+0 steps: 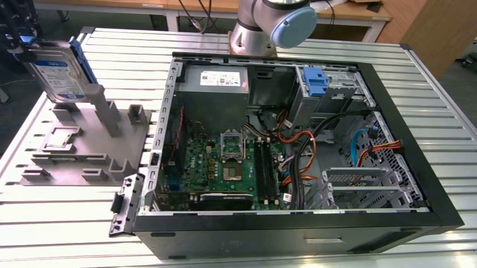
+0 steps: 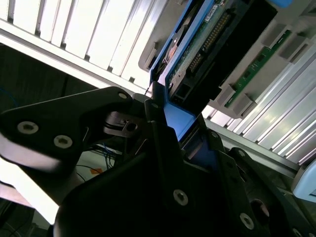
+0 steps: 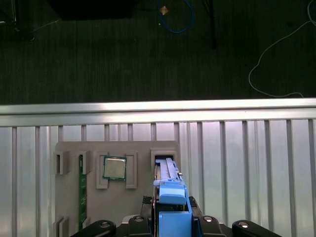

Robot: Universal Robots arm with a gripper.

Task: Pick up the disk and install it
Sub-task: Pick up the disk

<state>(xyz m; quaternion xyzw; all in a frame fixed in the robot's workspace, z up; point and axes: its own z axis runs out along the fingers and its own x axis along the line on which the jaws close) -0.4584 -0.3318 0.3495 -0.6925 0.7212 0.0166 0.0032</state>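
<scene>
In the exterior view the disk (image 1: 61, 75), a silver-grey drive with a white-and-blue label and a blue frame, hangs upright and slightly tilted at the far left. It is held just behind and left of the tall post of the grey fixture (image 1: 89, 148). My gripper (image 1: 20, 43) is shut on its upper end. In the second wrist view the black fingers (image 2: 148, 128) clamp the blue frame, and the disk (image 2: 207, 44) extends away from them. The first wrist view looks along the disk's blue edge (image 3: 170, 190), which is held above an empty slot of the fixture (image 3: 69, 148).
The open computer case (image 1: 417, 184) lies on the slatted metal table (image 1: 439, 100) at the exterior view's right, with a blue bracket (image 1: 316, 81) in its drive bay and a metal cage (image 1: 365, 184) near the front. The fixture holds a small silver chip (image 3: 114, 168) and a green card (image 3: 82, 187). The arm's base (image 1: 268, 22) stands behind the case.
</scene>
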